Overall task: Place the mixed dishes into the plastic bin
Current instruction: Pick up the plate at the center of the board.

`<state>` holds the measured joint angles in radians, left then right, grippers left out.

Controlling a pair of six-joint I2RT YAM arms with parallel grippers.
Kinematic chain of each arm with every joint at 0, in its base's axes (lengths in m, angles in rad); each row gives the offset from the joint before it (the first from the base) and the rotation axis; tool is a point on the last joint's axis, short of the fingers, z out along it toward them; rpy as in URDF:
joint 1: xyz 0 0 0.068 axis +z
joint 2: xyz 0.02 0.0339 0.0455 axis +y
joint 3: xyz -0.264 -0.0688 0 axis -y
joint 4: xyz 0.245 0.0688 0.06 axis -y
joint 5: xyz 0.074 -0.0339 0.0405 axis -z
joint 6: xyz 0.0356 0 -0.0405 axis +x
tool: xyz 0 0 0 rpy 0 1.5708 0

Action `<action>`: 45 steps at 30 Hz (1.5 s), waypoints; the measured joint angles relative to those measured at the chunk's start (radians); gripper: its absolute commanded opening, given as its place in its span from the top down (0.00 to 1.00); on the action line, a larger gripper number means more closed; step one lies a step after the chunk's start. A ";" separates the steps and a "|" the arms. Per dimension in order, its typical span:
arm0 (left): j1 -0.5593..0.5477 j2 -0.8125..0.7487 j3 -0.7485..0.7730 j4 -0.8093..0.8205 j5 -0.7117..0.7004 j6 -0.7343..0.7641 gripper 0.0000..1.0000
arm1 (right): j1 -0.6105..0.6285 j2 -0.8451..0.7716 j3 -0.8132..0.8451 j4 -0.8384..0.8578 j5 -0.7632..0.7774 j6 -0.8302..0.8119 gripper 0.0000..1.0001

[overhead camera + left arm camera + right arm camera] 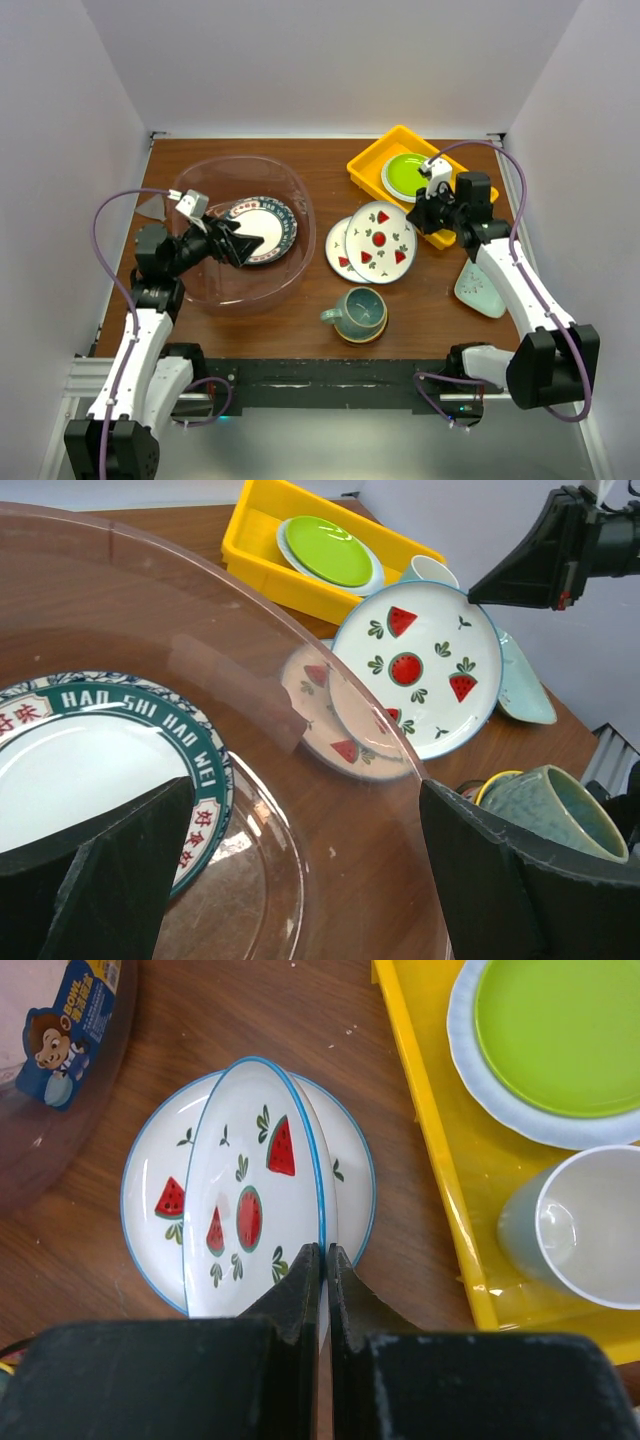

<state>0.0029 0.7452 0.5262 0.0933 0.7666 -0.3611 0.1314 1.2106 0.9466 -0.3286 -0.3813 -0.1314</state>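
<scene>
"While the right gripper (325,1252) pinches the rim of a glossy round watermelon plate (250,1210), tilted above its twin (155,1175), where is the other arm?"
"Spread wide and empty, the left gripper (248,243) hangs over the clear rounded bin (295,195), above a dark-rimmed plate (100,770) lying inside."
"Any writing?"
"HAO SHI HAO WEI on that rim. A monkey sticker (70,1030) on the bin reads BOWL. A glazed teal mug (360,312) and a squarish mint dish (480,288) sit on the wood table (300,330)."

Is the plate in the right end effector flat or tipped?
Tipped up: right end effector grips the round white watermelon plate by its rim, angled above a flat matching plate.
</scene>
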 measured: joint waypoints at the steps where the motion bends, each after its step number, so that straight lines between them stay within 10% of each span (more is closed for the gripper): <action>1: -0.006 0.003 -0.001 0.003 0.003 -0.003 0.00 | 0.000 0.003 0.000 0.000 0.003 -0.001 1.00; 23: -0.225 0.209 0.136 -0.047 -0.071 -0.008 0.00 | 0.043 0.332 0.096 -0.003 0.151 -0.022 1.00; 33: -0.506 0.650 0.644 -0.253 -0.249 0.166 0.02 | 0.043 0.366 0.097 0.003 0.137 -0.031 1.00; 45: -0.567 1.190 1.111 -0.426 -0.281 0.417 0.02 | 0.046 0.253 0.064 0.047 0.088 -0.076 1.00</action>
<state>-0.5644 1.9350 1.6375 -0.3332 0.4858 0.0555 0.1776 1.4639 1.0107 -0.2813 -0.2932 -0.2077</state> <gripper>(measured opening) 0.980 0.021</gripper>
